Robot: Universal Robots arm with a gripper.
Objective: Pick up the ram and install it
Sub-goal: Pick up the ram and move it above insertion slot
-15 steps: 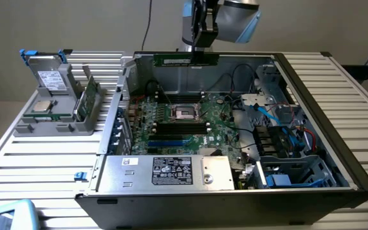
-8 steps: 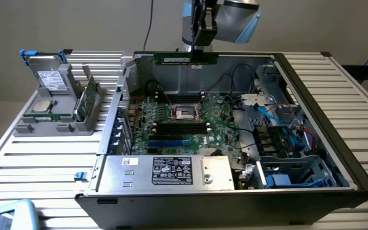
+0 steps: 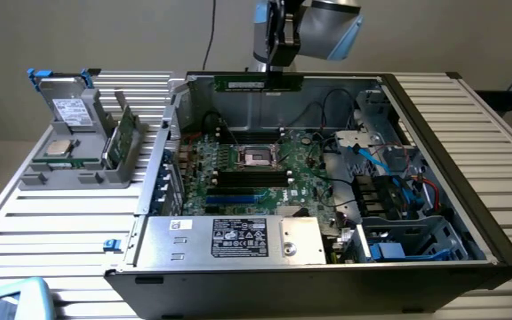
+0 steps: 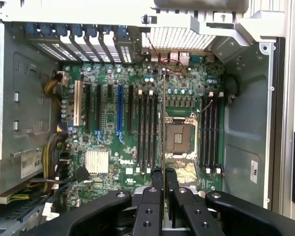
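Note:
My gripper (image 3: pixel 281 72) hangs above the motherboard of the open computer case (image 3: pixel 469 167), shut on the ram (image 3: pixel 258 83). The ram is a long green stick held level by its upper edge. In the wrist view the ram (image 4: pixel 163 118) appears edge-on as a thin line running out from between my black fingers (image 4: pixel 151 196). It lies over the motherboard (image 4: pixel 108 123), between one bank of black slots (image 4: pixel 146 130) and the processor socket (image 4: pixel 179 137). Below it in the exterior view are the motherboard (image 3: pixel 309 170) and black slots (image 3: pixel 251 177).
A grey rack (image 3: pixel 78 175) at the exterior view's left holds a grey drive (image 3: pixel 67 110), a square silver chip (image 3: pixel 59 148) and another green stick (image 3: pixel 125 137). The power supply box (image 3: pixel 229 239) fills the case front; cables and a drive cage (image 3: pixel 399 193) sit at the exterior view's right.

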